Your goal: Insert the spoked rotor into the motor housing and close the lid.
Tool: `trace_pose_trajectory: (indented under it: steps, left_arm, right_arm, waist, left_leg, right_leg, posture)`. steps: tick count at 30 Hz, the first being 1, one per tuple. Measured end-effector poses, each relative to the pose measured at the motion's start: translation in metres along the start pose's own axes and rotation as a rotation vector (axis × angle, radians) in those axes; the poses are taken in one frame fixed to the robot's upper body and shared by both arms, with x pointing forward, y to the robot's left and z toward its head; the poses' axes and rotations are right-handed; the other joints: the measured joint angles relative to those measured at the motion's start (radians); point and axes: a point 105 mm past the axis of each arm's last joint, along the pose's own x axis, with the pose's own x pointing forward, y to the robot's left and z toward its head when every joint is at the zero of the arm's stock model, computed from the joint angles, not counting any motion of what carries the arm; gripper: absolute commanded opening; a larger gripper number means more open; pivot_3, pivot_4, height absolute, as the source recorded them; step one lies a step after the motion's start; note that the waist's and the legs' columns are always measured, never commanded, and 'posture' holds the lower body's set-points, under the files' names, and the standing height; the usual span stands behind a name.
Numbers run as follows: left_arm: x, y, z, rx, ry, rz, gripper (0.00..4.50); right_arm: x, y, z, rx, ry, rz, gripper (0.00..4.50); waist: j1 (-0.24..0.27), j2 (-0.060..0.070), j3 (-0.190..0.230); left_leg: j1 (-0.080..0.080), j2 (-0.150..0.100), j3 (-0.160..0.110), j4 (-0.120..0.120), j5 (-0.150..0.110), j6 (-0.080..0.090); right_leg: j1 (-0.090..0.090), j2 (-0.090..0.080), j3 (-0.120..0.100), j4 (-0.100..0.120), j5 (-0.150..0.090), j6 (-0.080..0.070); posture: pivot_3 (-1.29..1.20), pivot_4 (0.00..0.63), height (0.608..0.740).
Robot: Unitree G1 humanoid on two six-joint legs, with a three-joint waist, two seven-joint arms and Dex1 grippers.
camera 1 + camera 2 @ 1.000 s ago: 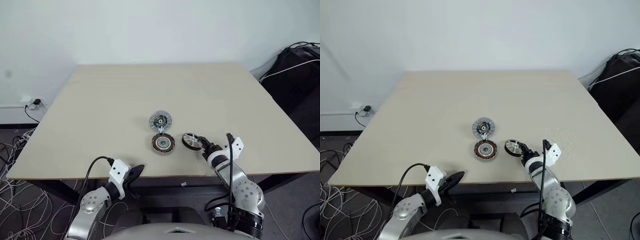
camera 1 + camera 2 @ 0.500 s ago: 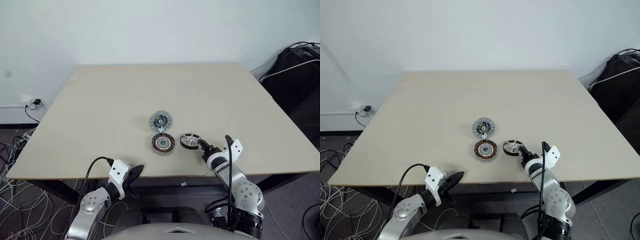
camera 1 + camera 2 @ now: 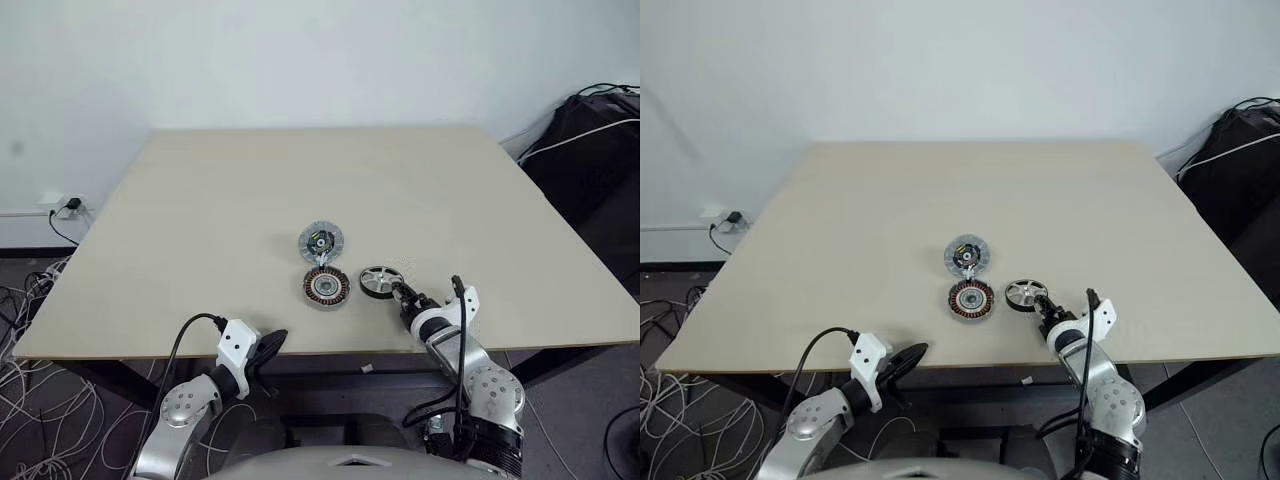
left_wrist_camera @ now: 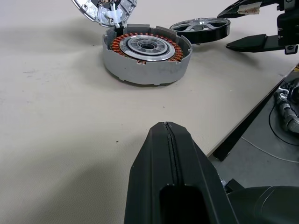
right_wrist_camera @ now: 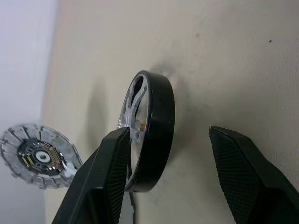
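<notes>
Head view: spoked rotor [image 3: 379, 281] flat on the table [image 3: 200, 200] near the front edge, just right of the motor housing [image 3: 326, 286], lid [image 3: 321, 241] behind it — all within short reach.

Left wrist view: left gripper [image 4: 167, 135] pressed shut, idle at the front edge, pointing at the housing.

Right wrist view: right gripper [image 5: 187, 154] wide, one finger over the spokes, the other outside the rim — apparently straddling it for a pickup, nothing clamped yet.

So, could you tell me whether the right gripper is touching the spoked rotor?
Cannot tell. In the right wrist view, one finger overlaps the spoked rotor, hiding any contact; the other stands clear.
</notes>
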Motion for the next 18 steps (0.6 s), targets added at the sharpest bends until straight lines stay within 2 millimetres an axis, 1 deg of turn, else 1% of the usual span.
trace_pose_trajectory:
  steps: [3, 7, 9, 18]
  left_arm:
    - [-0.0001, 0.0002, -0.0001, 0.001, 0.001, 0.001, 0.00]
    - [-0.0003, 0.0004, -0.0005, 0.000, 0.003, 0.003, 0.00]
    - [-0.0005, 0.0004, -0.0009, -0.001, 0.005, 0.004, 0.00]
    - [-0.0009, 0.0005, -0.0021, -0.005, 0.012, 0.004, 0.00]
  right_arm:
    - [0.0023, -0.0005, 0.0018, 0.036, -0.013, 0.005, 2.30]
    - [0.0029, 0.0000, 0.0050, 0.072, -0.035, 0.015, 0.97]
    - [0.0032, 0.0023, 0.0050, 0.081, -0.035, 0.027, 0.42]
    - [0.0037, 0.0047, 0.0048, 0.099, -0.036, 0.039, 0.42]
  waist:
    - [0.000, 0.000, 0.000]
    - [0.000, 0.000, 0.000]
    - [0.000, 0.000, 0.000]
    - [0.000, 0.000, 0.000]
  left_leg:
    - [0.000, 0.000, 0.000, 0.000, 0.000, 0.000]
    - [0.000, 0.000, 0.000, 0.000, 0.000, 0.001]
    - [0.000, 0.000, 0.000, -0.001, 0.000, 0.001]
    - [0.000, 0.000, 0.000, -0.001, 0.000, 0.001]
  right_leg:
    - [0.000, 0.000, 0.000, 0.000, 0.000, 0.000]
    - [0.000, 0.000, 0.000, 0.000, 0.000, 0.000]
    - [0.000, 0.000, 0.000, 0.000, 0.000, 0.000]
    - [0.000, 0.000, 0.000, 0.000, 0.000, 0.000]
  posture:
    - [0.00, 0.000, 0.740]
    - [0.00, 0.000, 0.740]
    - [0.00, 0.000, 0.740]
    - [0.00, 0.000, 0.740]
